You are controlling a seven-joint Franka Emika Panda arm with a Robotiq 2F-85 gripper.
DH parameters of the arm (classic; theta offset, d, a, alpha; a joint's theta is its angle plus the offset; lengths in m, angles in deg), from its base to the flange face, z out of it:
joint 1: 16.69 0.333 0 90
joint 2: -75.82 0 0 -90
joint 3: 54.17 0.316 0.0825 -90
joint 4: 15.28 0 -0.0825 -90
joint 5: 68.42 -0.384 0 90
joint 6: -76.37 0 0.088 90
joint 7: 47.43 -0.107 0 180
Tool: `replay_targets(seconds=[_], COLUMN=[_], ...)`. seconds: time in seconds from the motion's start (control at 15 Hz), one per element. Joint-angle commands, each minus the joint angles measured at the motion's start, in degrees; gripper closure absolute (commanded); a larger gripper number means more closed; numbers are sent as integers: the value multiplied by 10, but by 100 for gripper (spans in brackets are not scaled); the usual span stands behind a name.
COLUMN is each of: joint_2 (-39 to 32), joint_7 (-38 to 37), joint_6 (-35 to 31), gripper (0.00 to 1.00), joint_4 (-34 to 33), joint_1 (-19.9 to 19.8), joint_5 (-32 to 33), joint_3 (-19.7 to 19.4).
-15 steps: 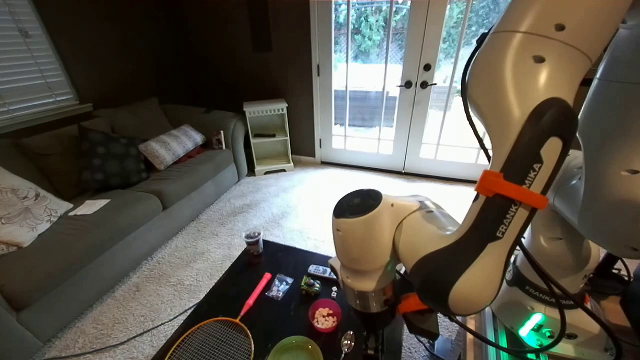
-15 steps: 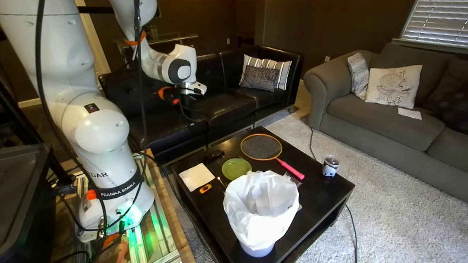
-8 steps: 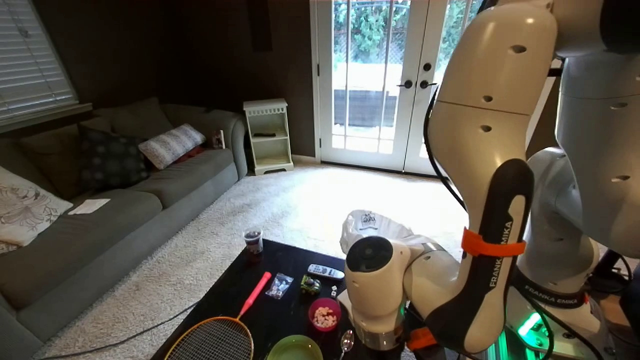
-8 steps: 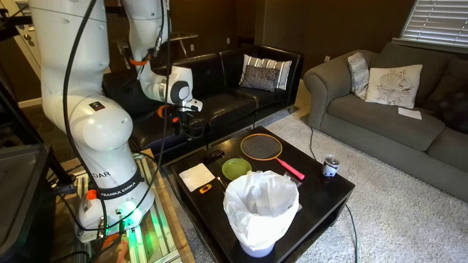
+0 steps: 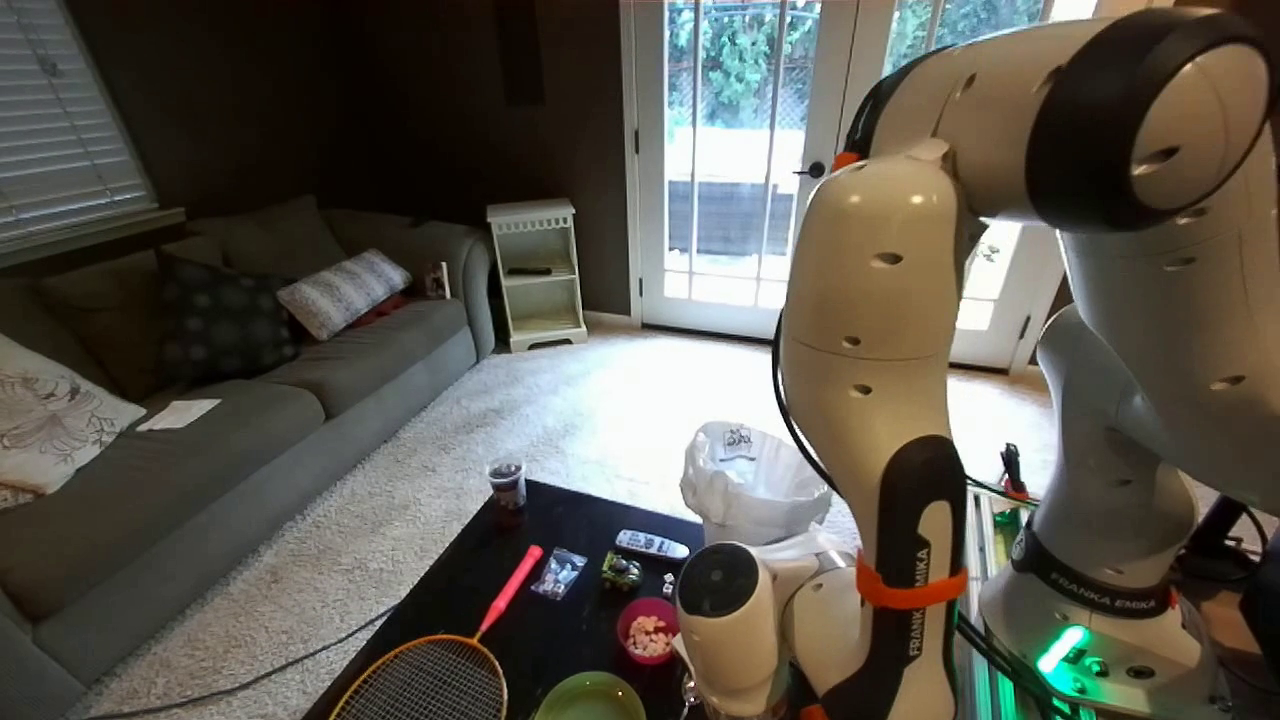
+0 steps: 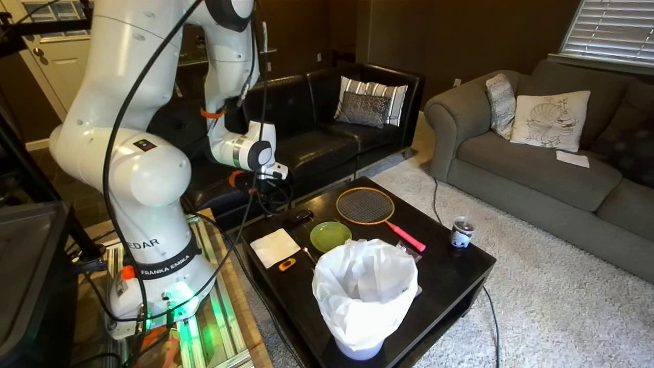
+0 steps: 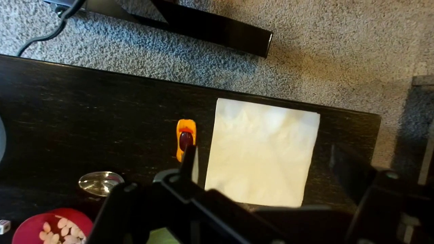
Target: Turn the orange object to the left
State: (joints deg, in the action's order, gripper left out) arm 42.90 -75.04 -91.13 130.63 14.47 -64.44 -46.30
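Note:
The orange object, a small orange toy car with a dark top, lies on the dark table. It shows in the wrist view (image 7: 186, 126) and in an exterior view (image 6: 287, 264), left of a white sheet. My gripper (image 7: 262, 154) is open and empty, with its fingers wide apart above the table and over the white sheet (image 7: 264, 149). The left finger (image 7: 190, 159) overlaps the near end of the orange object in the wrist view; no contact can be made out. The object is out of view or hidden behind the arm in the remaining exterior view.
A spoon (image 7: 101, 183) and a pink bowl of white pieces (image 7: 30, 227) lie beside the gripper. A green plate (image 6: 331, 236), a racket (image 6: 365, 205), a white-lined bucket (image 6: 365, 301) and a cup (image 6: 462, 232) stand on the table. Cables hang along the arm.
The arm has lowered, bringing the gripper almost straight down toward the table's corner with the white sheet. The table objects have not moved.

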Motion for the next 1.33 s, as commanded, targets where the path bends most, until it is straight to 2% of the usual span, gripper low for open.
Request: replay_targets(seconds=[0.0, 0.2, 0.27, 0.47, 0.73, 0.87, 0.93, 1.07, 1.27], joint_2=[-94, -137, -102, -130, -131, -131, -143, -160, -188], joint_7=[32, 45, 41, 46, 47, 30, 36, 30, 37], joint_6=[-24, -27, -17, -18, -18, -16, -23, -35, -36], gripper=[0, 0, 0, 0, 0, 0, 0, 0, 0], joint_4=[-65, -98, -69, -92, -95, -97, -104, -113, -133], joint_1=[0, -4, 7, 6, 6, 36, 33, 60, 73], joint_5=[-29, -42, -43, -47, -48, -47, -46, -42, -41], joint_3=[5, 8, -2, -1, -1, -29, -32, -64, -84])
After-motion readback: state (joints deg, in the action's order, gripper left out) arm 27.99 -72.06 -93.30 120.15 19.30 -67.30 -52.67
